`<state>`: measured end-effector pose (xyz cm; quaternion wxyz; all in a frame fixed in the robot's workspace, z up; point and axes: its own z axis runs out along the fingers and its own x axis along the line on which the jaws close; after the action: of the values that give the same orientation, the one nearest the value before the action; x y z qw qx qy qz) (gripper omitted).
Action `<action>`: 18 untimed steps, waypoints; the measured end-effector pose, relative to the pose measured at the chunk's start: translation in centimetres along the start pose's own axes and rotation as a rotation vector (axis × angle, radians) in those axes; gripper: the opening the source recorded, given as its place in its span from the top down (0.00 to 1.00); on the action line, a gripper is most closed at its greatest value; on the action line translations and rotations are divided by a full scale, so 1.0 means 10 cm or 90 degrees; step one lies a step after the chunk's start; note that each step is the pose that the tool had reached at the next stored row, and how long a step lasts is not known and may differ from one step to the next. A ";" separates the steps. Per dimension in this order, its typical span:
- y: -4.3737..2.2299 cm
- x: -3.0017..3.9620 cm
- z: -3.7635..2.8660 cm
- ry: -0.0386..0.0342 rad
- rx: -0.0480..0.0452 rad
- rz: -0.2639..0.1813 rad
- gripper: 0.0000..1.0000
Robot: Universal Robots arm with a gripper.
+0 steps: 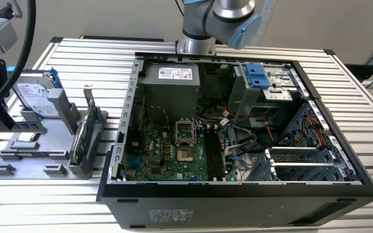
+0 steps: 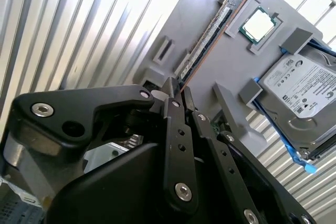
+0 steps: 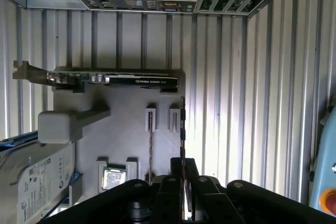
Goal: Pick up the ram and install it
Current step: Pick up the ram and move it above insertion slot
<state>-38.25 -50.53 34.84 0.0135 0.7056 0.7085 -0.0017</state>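
Gripper (image 3: 184, 165): black, jointed metal links with bright screw heads. Your fingers are drawn in to a narrow slit and clamp the near end of the ram (image 3: 182, 124) between them. The second wrist view shows the same pinch, fingertips meeting on the stick's end (image 2: 177, 88).

Ram (image 2: 210, 35): a long, thin board seen edge-on, with a dark body and a coppery contact strip along one side. It is held on edge in your fingers, up clear of the grey holder (image 3: 126, 103).

Grey holder (image 1: 50, 131): matt moulded plastic, a flat base with raised blocky brackets.

Hard drive (image 1: 36, 97): a boxy silver case with a white label and blue rails. It leans in the holder's far bracket, well apart from your ram.

Graphics card (image 3: 115, 80): a green board with a metal bracket, upright along one holder edge.

Processor (image 2: 258, 24): a small square chip with a dull metal lid, lying flat in a holder recess just beside the ram slots.

Computer case (image 1: 238, 194): a black steel tower lying open beside the holder, with its green motherboard exposed.

Table (image 1: 44, 204): ribbed aluminium slats under the holder and the case.
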 end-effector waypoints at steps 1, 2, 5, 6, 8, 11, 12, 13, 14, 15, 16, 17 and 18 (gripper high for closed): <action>0.000 0.000 -0.004 0.0000 0.0000 0.000 1.00; 0.001 0.000 -0.010 -0.0001 0.0000 0.000 1.00; 0.001 -0.001 -0.023 -0.0003 0.0000 0.000 1.00; 0.001 -0.001 -0.028 -0.0003 0.0000 0.000 1.00; 0.001 -0.001 -0.037 -0.0003 0.0000 0.000 1.00; 0.001 -0.001 -0.048 -0.0003 0.0000 0.000 1.00; 0.001 -0.001 -0.052 -0.0004 0.0000 0.000 1.00; 0.001 -0.001 -0.055 -0.0004 0.0000 0.000 1.00; 0.001 -0.001 -0.059 -0.0004 0.0000 0.000 1.00; 0.001 -0.001 -0.063 -0.0005 0.0000 0.000 1.00; 0.001 -0.001 -0.066 -0.0005 0.0000 0.000 1.00; 0.001 -0.002 -0.070 -0.0006 0.0000 0.000 1.00; 0.001 -0.002 -0.075 -0.0006 0.0000 0.000 1.00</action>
<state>-38.25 -50.52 35.59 0.0138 0.7056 0.7085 -0.0020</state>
